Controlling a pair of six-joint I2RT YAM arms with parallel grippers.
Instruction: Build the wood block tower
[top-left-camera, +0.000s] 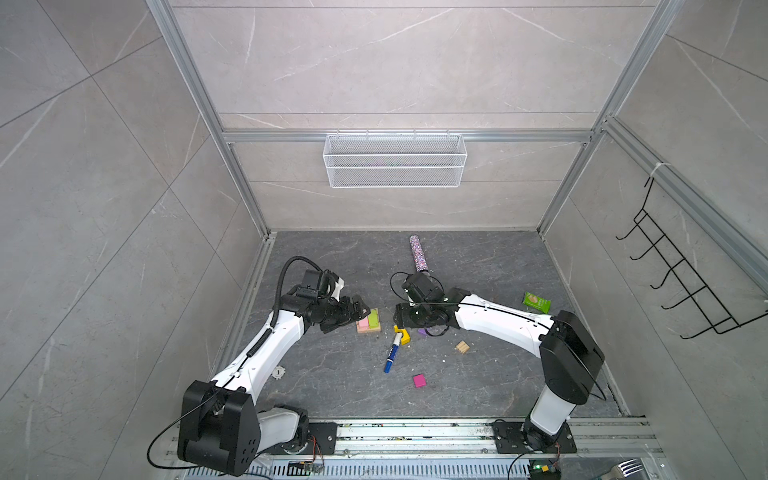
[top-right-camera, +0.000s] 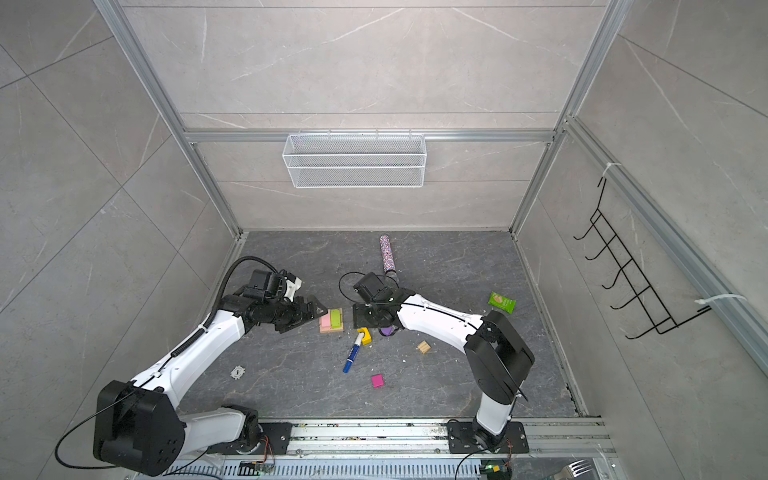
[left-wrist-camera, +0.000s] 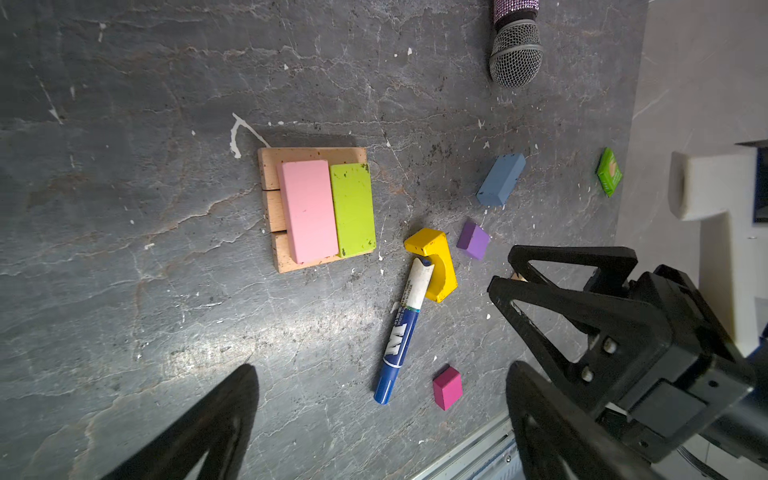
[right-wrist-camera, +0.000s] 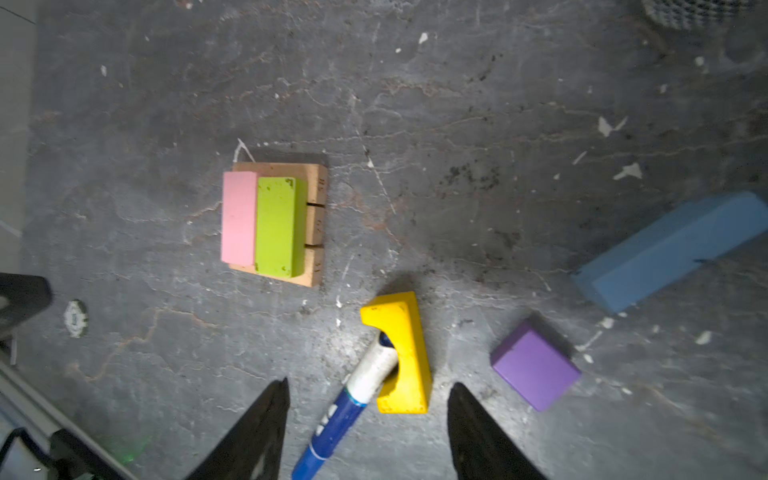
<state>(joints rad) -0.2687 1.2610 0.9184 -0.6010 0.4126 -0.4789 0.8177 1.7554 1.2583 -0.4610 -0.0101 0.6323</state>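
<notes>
Awkwardly, the marker pen (right-wrist-camera: 332, 424) lies in the yellow arch (right-wrist-camera: 409, 332) under the half-open, empty right gripper (right-wrist-camera: 370, 382); closing could drag both. The left gripper (left-wrist-camera: 382, 368) gapes empty.

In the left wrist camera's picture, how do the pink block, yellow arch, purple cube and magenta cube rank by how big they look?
1. pink block
2. yellow arch
3. purple cube and magenta cube: these look about alike, so I won't rank one above the other.
</notes>
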